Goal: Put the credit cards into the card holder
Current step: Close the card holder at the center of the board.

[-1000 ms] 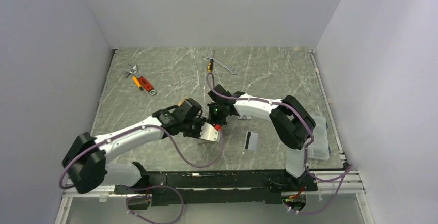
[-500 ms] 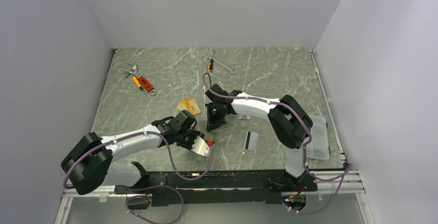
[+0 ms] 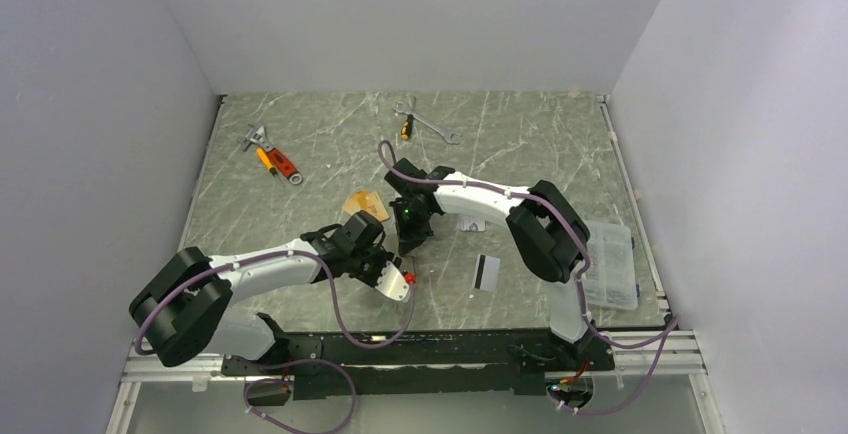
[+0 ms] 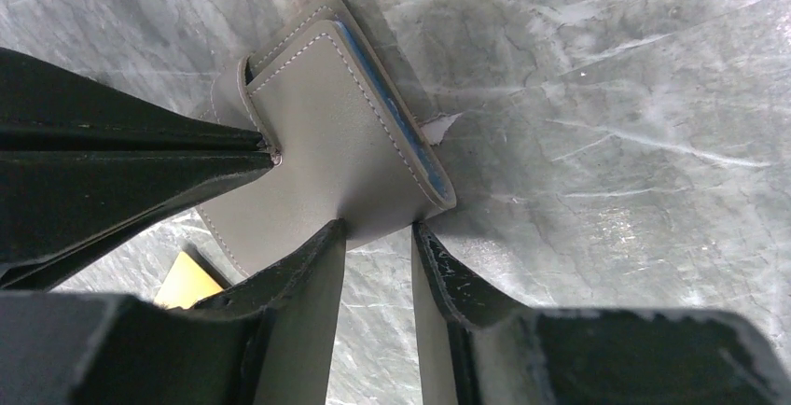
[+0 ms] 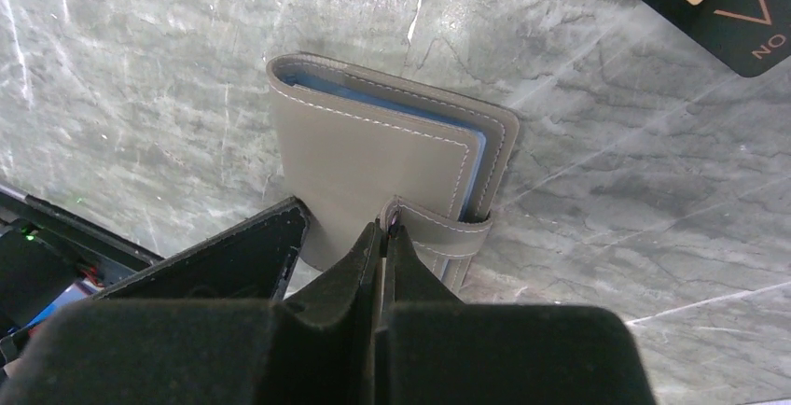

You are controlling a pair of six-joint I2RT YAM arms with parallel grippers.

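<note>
The taupe card holder (image 3: pixel 393 281) is folded shut with its strap fastened. My left gripper (image 3: pixel 378 262) is part open at its near edge, as the left wrist view shows (image 4: pixel 375 226). My right gripper (image 3: pixel 402 244) is shut on the strap's tab (image 5: pixel 384 223). The holder (image 5: pixel 373 158) sits close over the table. The orange card (image 3: pixel 365 202) lies just behind the grippers. The white card with a black stripe (image 3: pixel 487 272) lies to the right. The black card (image 5: pixel 737 4) shows only in the right wrist view. I cannot pick out the silver-grey card.
A clear plastic box (image 3: pixel 610 264) stands at the right edge. An adjustable wrench and an orange-handled tool (image 3: pixel 272 159) lie at the back left. A spanner (image 3: pixel 430 124) lies at the back middle. Grey walls close in three sides.
My left gripper has come down to the holder, uncovering the orange card. My right gripper has stayed at the same spot.
</note>
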